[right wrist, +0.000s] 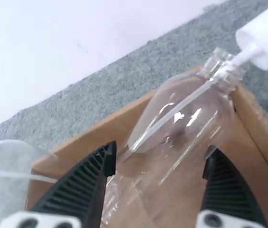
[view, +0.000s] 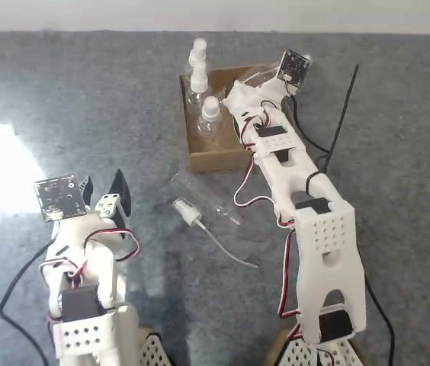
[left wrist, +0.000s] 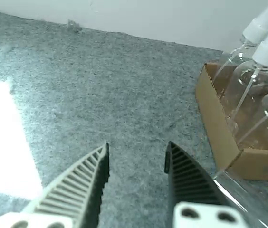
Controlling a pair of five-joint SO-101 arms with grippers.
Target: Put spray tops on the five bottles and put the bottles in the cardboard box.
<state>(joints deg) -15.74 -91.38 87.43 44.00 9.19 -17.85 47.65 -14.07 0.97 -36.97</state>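
- The cardboard box (view: 213, 162) sits on the grey table (view: 85, 99) toward its far edge, about midway along it; its open top faces up.
- Three bottles stand upright along the box's left wall, each with a white spray top on: a far bottle (view: 197, 55) at the far left corner, a middle bottle (view: 197, 80) just beside it, and a near bottle (view: 209, 114) closer to the box's front wall.
- The right arm stretches out over the box's right side; the right gripper (right wrist: 161, 151) is closing around a tilted bottle (right wrist: 181, 118), one black jaw on each side; the bottle leans over the box's interior, neck angled up and away.
- That bottle's spray top (right wrist: 264, 35) is not seated; the white head stands off from the neck while its thin tube runs down inside the clear body.
- A loose bottle (view: 206, 198) lies on its side on the table just in front of the box, uncapped.
- A loose spray top (view: 187, 210) lies right beside it, on the side toward the near edge; its long tube trails off toward the right arm's base.
- The left gripper (left wrist: 137, 145) hangs released over the table toward the near left corner, jaws spread with nothing between them; it is well apart from the box.
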